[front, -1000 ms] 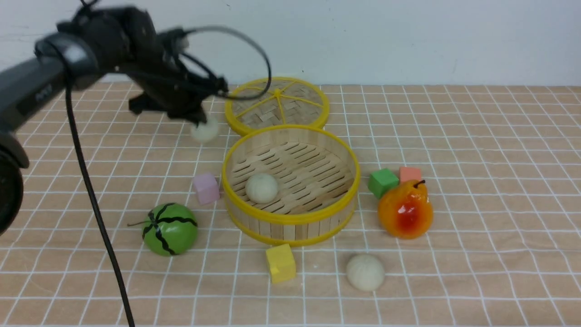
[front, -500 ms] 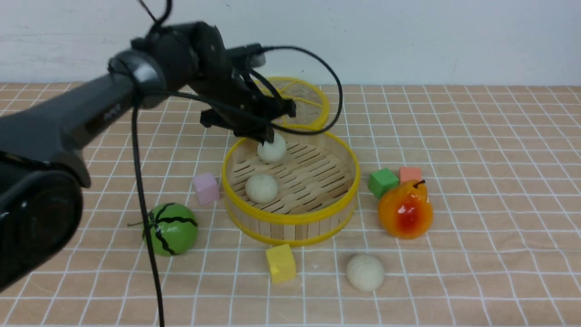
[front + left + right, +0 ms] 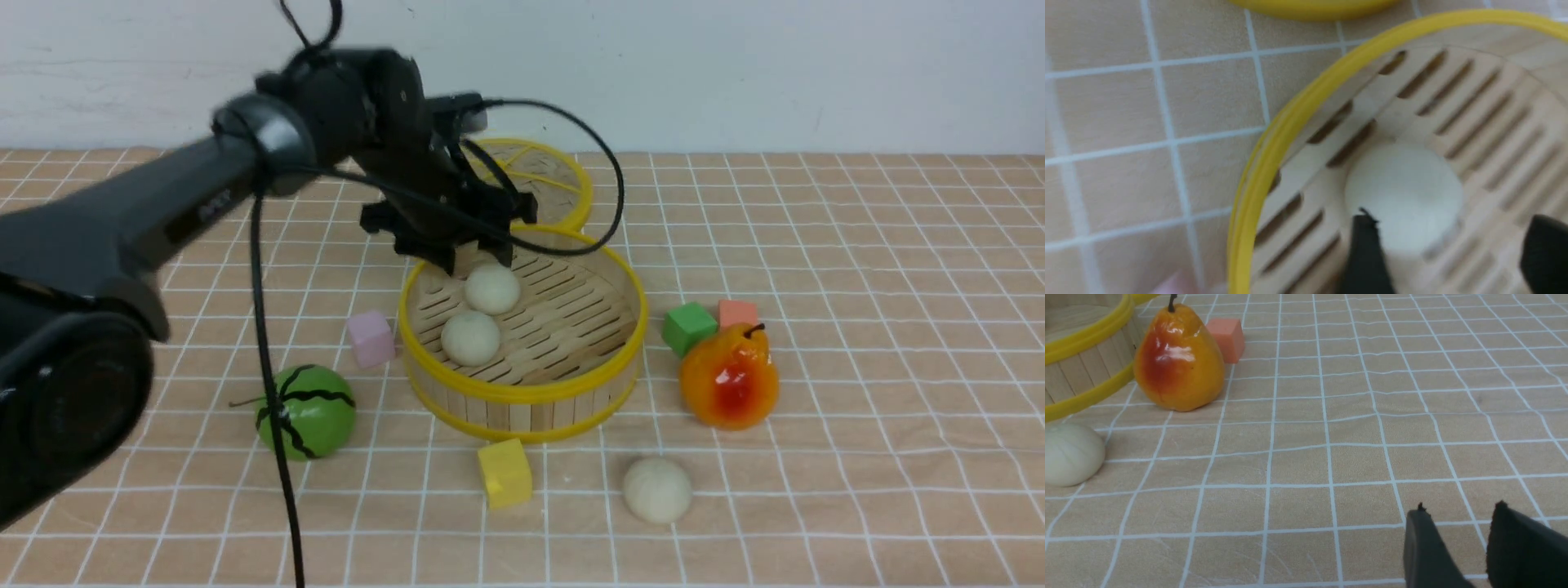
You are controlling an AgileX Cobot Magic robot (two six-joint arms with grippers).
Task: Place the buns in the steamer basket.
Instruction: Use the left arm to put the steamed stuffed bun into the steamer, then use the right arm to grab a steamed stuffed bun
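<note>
The steamer basket (image 3: 522,390) stands mid-table and holds two buns, one near the back (image 3: 491,288) and one at the front left (image 3: 471,338). My left gripper (image 3: 475,257) hovers open just above the back bun, its jaws wide apart and holding nothing. In the left wrist view the bun (image 3: 1404,192) lies on the slatted floor inside the yellow rim (image 3: 1274,151), by the gripper (image 3: 1451,220). A third bun (image 3: 657,489) lies on the cloth in front of the basket; it also shows in the right wrist view (image 3: 1069,455). My right gripper (image 3: 1457,508) is low over the cloth, jaws slightly apart, empty.
The flat woven lid (image 3: 563,175) lies behind the basket. A green melon (image 3: 306,411) and pink cube (image 3: 371,338) sit to its left, a yellow cube (image 3: 504,473) in front, a pear (image 3: 729,377), green cube (image 3: 688,327) and orange cube (image 3: 738,312) to its right.
My left arm carried a bun from the left over the basket. It has opened and the bun now lies on the basket floor behind the first one.
</note>
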